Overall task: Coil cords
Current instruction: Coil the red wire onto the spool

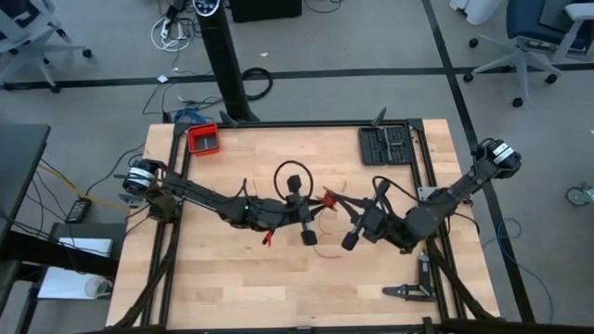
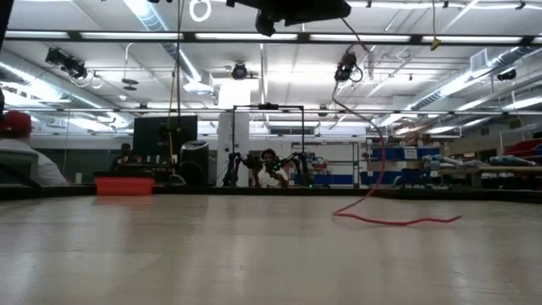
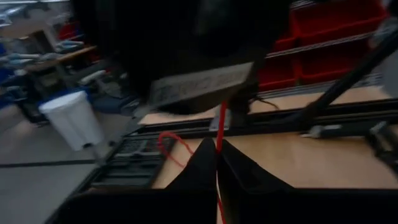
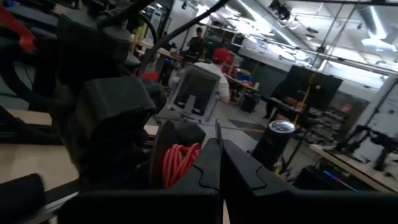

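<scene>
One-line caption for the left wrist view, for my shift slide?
Left gripper shut on the thin red cord, which runs up from its fingertips.

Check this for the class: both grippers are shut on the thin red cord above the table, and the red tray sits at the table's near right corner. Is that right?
Two details are wrong. The high view shows the red tray at the far left corner, not the near right. And only the left gripper is shut on the thin red cord above the table; the right gripper is shut on the rim of the cord's spool.
</scene>
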